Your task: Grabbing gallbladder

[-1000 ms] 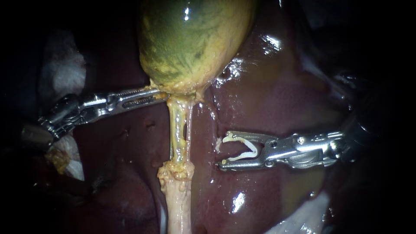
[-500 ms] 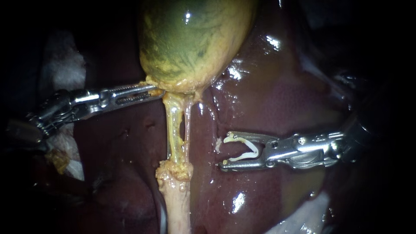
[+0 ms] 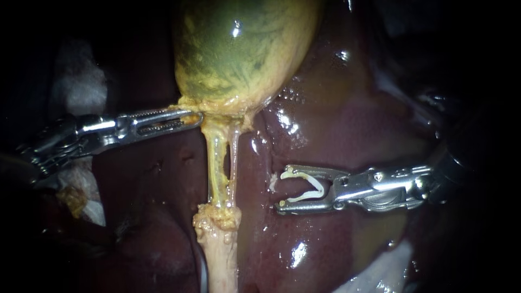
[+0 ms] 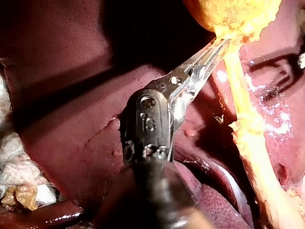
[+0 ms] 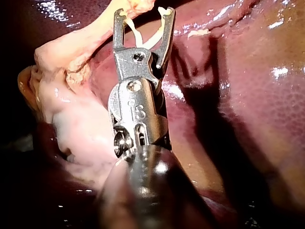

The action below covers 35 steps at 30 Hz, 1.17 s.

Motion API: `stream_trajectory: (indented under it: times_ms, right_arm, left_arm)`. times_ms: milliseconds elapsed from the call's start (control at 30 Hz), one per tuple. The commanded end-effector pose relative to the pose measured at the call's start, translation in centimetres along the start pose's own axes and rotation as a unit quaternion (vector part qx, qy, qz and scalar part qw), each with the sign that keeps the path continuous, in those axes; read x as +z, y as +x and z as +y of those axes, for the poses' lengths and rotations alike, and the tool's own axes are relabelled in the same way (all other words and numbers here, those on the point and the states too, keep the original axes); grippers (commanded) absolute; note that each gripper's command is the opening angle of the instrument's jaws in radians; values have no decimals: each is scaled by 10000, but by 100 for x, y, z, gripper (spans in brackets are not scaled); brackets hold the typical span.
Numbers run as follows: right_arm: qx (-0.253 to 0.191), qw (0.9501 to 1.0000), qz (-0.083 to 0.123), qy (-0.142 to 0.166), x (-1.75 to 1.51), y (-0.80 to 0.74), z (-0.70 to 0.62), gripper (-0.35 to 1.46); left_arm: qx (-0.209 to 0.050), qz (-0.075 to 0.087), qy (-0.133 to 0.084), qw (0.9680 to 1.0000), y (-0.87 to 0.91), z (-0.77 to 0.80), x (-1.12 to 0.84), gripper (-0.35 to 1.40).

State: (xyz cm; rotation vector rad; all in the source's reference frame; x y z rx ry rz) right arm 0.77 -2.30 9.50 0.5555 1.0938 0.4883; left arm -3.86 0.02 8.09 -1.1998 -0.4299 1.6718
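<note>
The green-yellow gallbladder (image 3: 239,49) hangs at the top of the endoscope view. My left instrument (image 3: 192,116) is shut on its yellow lower edge, where two thin tubes (image 3: 217,163) run down to a pale lumpy stalk (image 3: 220,249). In the left wrist view the same jaws (image 4: 217,47) pinch the gallbladder's rim (image 4: 233,14). My right instrument (image 3: 280,189) lies over the liver to the right of the tubes, apart from them. Its jaws stand wide with a white clip (image 3: 306,187) seated between them. That clip (image 5: 143,38) also shows in the right wrist view between the jaws (image 5: 143,12).
Dark red liver (image 3: 336,125) surrounds the gallbladder and lies under both instruments. White gauze (image 3: 81,87) sits at the far left behind the left shaft, and more gauze (image 3: 380,271) at the lower right edge.
My left instrument has drawn leftward and slightly upward with the gallbladder's lower edge in its jaws. The tubes are pulled straighter and tauter. The right instrument has stayed in place.
</note>
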Motion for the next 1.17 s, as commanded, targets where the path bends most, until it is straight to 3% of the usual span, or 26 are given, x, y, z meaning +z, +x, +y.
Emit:
stream_trajectory:
  times_ms: [33,633,1167]
  right_arm:
    - [1,10000,0,0,0,0,0,60]
    - [1,10000,0,1,0,0,0,60]
    - [1,10000,0,1,0,0,0,60]
  left_arm:
    - [-5,-2,-11,10000,1,0,-1,-23]
    - [-66,-5,26,10000,17,6,-15,-23]
    - [-98,0,41,9999,16,7,-14,-26]
